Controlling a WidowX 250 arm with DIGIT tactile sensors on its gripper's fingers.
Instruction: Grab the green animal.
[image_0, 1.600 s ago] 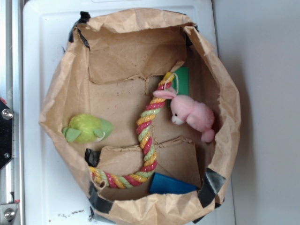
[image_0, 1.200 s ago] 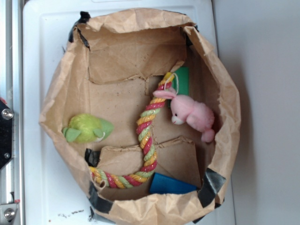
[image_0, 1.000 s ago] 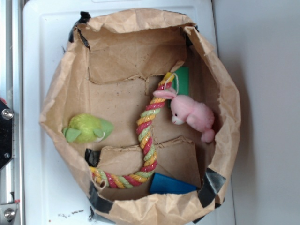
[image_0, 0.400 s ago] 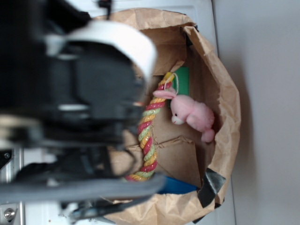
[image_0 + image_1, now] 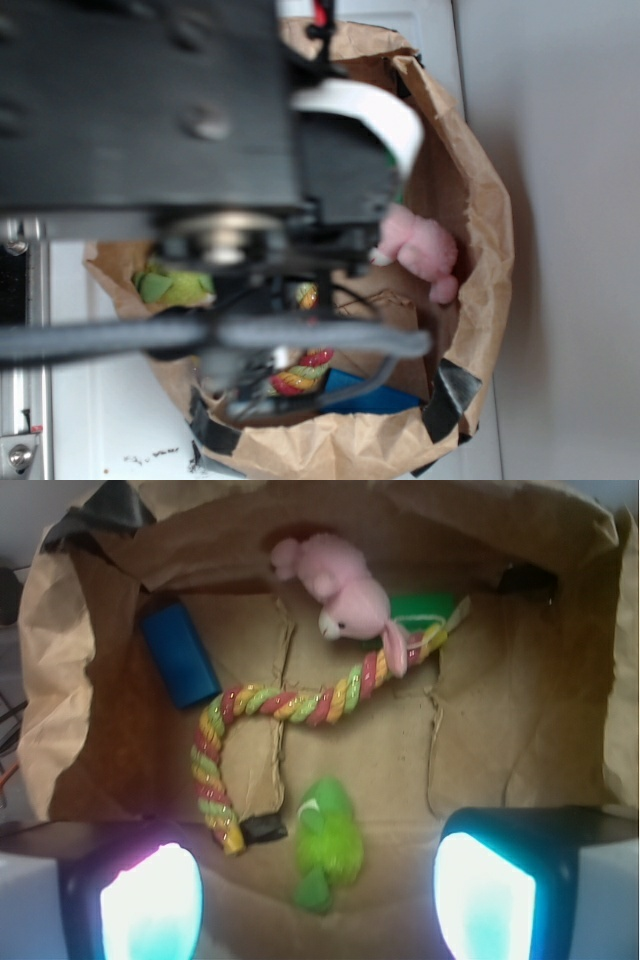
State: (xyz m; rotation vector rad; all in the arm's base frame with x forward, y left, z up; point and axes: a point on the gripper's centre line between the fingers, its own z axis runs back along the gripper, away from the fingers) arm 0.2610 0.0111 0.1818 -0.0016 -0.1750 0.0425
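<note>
Exterior: my blurred black arm [image 5: 180,130] covers most of the crumpled brown paper bag [image 5: 480,230]. One fuzzy lime-green plush animal [image 5: 172,285] peeks out at left centre; one pink plush bunny [image 5: 420,250] sits right of centre.

Wrist: gripper [image 5: 320,885] wide apart, holding nothing; two glowing fingertips [image 5: 150,900] at the bottom corners. Green animal sits lower centre between them. I count one twisted multicolour rope [image 5: 290,705], one blue block [image 5: 180,655], one flat green block [image 5: 425,608].
</note>
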